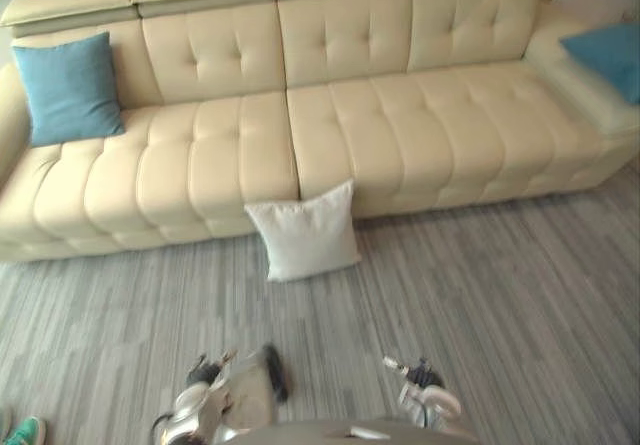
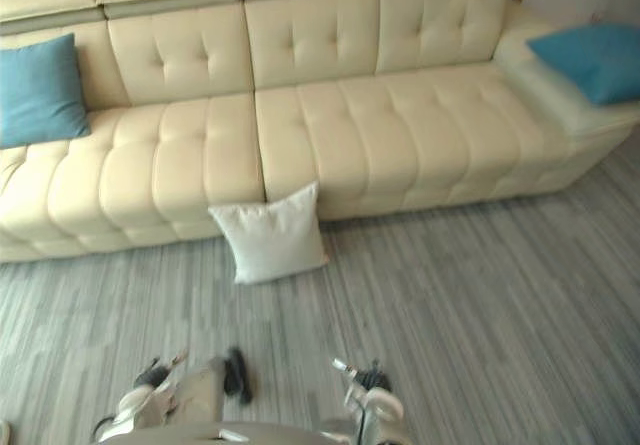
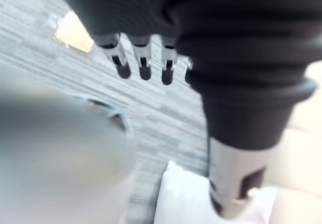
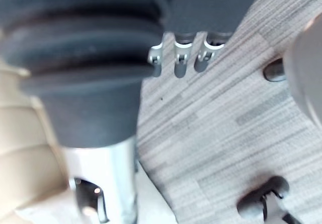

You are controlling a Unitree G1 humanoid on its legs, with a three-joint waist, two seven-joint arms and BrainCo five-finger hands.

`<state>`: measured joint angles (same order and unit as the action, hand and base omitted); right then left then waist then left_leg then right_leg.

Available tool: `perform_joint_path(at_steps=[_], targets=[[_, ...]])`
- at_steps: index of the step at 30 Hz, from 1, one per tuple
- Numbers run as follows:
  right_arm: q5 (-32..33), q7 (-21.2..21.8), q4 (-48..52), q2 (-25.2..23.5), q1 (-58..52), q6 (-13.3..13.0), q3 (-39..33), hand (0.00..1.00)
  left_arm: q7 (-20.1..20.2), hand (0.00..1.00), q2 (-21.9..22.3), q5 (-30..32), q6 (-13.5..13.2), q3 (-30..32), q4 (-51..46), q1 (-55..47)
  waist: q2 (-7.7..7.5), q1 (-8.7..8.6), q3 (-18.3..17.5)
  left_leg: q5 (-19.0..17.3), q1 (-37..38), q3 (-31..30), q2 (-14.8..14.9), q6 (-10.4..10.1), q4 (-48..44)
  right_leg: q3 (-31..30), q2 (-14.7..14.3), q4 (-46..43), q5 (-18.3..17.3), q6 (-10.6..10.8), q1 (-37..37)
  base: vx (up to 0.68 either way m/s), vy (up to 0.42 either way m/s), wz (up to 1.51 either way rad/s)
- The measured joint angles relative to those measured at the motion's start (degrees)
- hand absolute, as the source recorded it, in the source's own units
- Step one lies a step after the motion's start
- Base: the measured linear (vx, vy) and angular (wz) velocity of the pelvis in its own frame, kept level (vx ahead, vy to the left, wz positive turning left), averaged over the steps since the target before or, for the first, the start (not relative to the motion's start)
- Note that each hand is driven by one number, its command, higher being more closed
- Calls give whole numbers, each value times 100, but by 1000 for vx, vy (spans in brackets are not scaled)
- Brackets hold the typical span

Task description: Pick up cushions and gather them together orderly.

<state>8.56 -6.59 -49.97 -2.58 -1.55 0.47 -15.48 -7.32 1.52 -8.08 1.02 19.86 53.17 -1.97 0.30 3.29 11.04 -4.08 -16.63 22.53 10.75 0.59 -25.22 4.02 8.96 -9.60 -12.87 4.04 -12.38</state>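
A white cushion (image 1: pixel 305 233) stands on the grey floor (image 1: pixel 480 285), leaning on the front of the cream sofa (image 1: pixel 400 135). One blue cushion (image 1: pixel 68 87) sits at the sofa's left end and a second blue cushion (image 1: pixel 610 57) at its right end. The left hand (image 1: pixel 220 400) hangs low with straight fingers (image 3: pixel 144 65), holding nothing. The right hand (image 1: pixel 428 397) is open.

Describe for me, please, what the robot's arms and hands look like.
Both arms are silver-grey tubes: left arm, right arm. A dark ribbed cover wraps each wrist and hand back. The left hand has slim silver fingers with rounded dark tips.
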Motion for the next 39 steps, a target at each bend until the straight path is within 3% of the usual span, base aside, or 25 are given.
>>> perform_joint_path(at_steps=[3, 5, 6, 8, 9, 10, 11, 12, 13, 15, 17, 18, 19, 20, 21, 22, 25, 28, 31, 32, 34, 36, 39], targets=[[-4, 18, -219, -96, 157, 2, 105, 0, 15, 0, -66, -20, 4, 15, 125, 6, -63, 10, -49, -146, 209, 51, -21, 207, -44, -222, 11, 297, 841, -1, -203, 300, 175, -16], [-21, 17, -296, -96, 113, -3, 104, 0, 14, 0, -160, -5, 17, -15, 248, -60, -194, 4, -206, -158, 554, 95, -269, 209, 177, -374, 187, 147, 1182, 85, -276, 362, 199, -25], [-101, 18, -303, -77, 37, -19, 101, 0, 15, 0, -231, 3, 22, -98, 362, -91, -233, -31, -339, -197, 732, 76, -434, 175, 419, -439, 278, -216, 1210, 100, -127, 266, 115, -9], [-122, 21, -319, 19, -60, -17, 79, 0, 18, 0, -240, 52, 55, -289, 441, -94, -172, -86, -408, -335, 1062, -27, -590, 88, 868, -588, 300, -1306, 1270, 201, 337, 207, 85, 7], [-129, 19, -308, 95, -55, -23, 75, 0, 20, 0, -279, 76, 61, -443, 498, -96, -231, -148, -375, -369, 1301, -67, -723, 96, 1107, -677, 388, -2223, 1472, 465, 726, 276, 102, 24], [-132, 21, -294, 159, -73, -29, 69, 0, 20, 0, -376, 97, 87, -523, 531, -89, -219, -202, -266, -496, 1669, -89, -835, 137, 1263, -652, 531, -3585, 1586, 573, 1238, 270, 78, 18], [-133, 21, -284, 181, -70, -30, 67, 0, 8, 0, -392, 97, 101, -519, 558, -82, -231, -199, -246, -564, 1812, -91, -839, 134, 1259, -614, 555, -3986, 1334, 495, 1425, 258, 37, -8], [-173, 22, -265, 239, -78, -27, 86, 0, 3, 0, -387, 102, 114, -527, 606, -94, -221, -198, -236, -740, 2238, -63, -834, 132, 1350, -318, 531, -4681, 573, 187, 1879, 181, 8, -19], [-175, 22, -265, 248, -82, -29, 93, 0, 5, 0, -378, 103, 115, -529, 614, -98, -221, -204, -229, -759, 2341, -46, -827, 121, 1409, -209, 499, -4736, 366, 93, 2002, 207, -2, -14], [-179, 23, -248, 261, -94, -48, 75, 0, 17, 0, -314, 102, 115, -521, 653, -90, -211, -310, -226, -834, 2688, -76, -742, 34, 1596, 288, 236, -4200, -140, -147, 2560, 206, -57, 17], [-176, 23, -253, 288, -101, -31, 64, 0, 15, 0, -276, 105, 117, -417, 653, -45, -189, -336, -219, -907, 2810, -126, -636, -90, 1646, 626, 42, -3179, -138, -168, 2837, 287, -178, 25], [-157, 23, -212, 285, -111, -39, -21, 0, 12, 0, -258, 119, 118, -368, 657, -40, -166, -346, -198, -986, 2897, -197, -544, -264, 1649, 730, -121, -2186, 103, -234, 2879, 371, -246, 26], [-157, 18, -210, 276, -119, -37, -59, 0, 13, 0, -253, 141, 119, -352, 656, -41, -167, -349, -197, -1019, 2935, -219, -525, -330, 1651, 728, -161, -1804, 250, -240, 2859, 559, -334, 32], [-152, 20, -217, 271, -194, -29, -58, 0, 16, 0, -235, 165, 123, -267, 661, -38, -179, -352, -181, -1126, 3093, -290, -499, -561, 1646, 665, -240, -1044, 1340, -318, 2702, 373, -200, 22], [-144, 23, -214, 326, -153, -30, -92, 0, 18, 0, -153, 167, 127, -228, 708, -36, -91, -346, -147, -1158, 3164, -344, -410, -614, 1657, 746, -326, -1101, 1279, -400, 2633, 508, -257, 34], [-178, 21, -166, 397, -87, -29, -104, 0, 45, 0, -16, 222, 142, -198, 711, 36, 105, -361, -109, -1068, 3168, -368, -280, -613, 1693, 848, -397, -1272, 1037, -439, 2645, 351, -182, 35], [-178, 20, -75, 481, -84, -23, -161, 0, 59, 0, 163, 351, 150, -188, 703, 82, 253, -379, -65, -743, 3400, -435, -155, -681, 1978, 1104, -419, -1651, 498, -527, 2579, 335, -171, 34], [-205, 22, -90, 471, -120, -14, -154, 0, 89, 0, 180, 389, 155, -118, 679, 83, 243, -383, -67, -576, 3464, -570, -30, -725, 1761, 1283, -441, -1570, 276, -534, 2241, 256, -145, 30], [-207, 23, -92, 435, -233, -10, -158, 0, 150, 0, 180, 385, 163, 54, 576, 58, 177, -372, -112, -554, 3014, -739, 165, -742, 482, 1401, -441, -1288, 194, -496, 1808, 183, -76, 25], [-207, 23, -90, 431, -251, 5, -156, 0, 150, 0, 182, 375, 164, 172, 514, 64, 171, -351, -134, -414, 2631, -858, 295, -935, -420, 1414, -452, -1174, 194, -494, 1641, 140, 12, -9], [-206, 22, -113, 428, -254, 5, -168, 0, 148, 0, 198, 370, 163, 257, 472, -8, 168, -311, -137, -363, 2378, -833, 447, -985, -1145, 1377, -452, -1018, 211, -517, 1462, 153, 51, -17], [-194, 20, -182, 397, -263, 35, -249, 0, 148, 0, 170, 366, 164, 277, 470, -11, 140, -325, -152, -693, 2240, -728, 487, -927, -1284, 1312, -452, -810, 249, -469, 1228, 128, 94, -11], [-167, 18, -286, 360, -222, 100, -316, 0, 149, 0, 161, 366, 161, 372, 368, -54, 41, -213, -164, -1163, 1939, -443, 422, -738, -773, 1069, -279, -568, 394, -237, 1014, 117, 236, -34]])
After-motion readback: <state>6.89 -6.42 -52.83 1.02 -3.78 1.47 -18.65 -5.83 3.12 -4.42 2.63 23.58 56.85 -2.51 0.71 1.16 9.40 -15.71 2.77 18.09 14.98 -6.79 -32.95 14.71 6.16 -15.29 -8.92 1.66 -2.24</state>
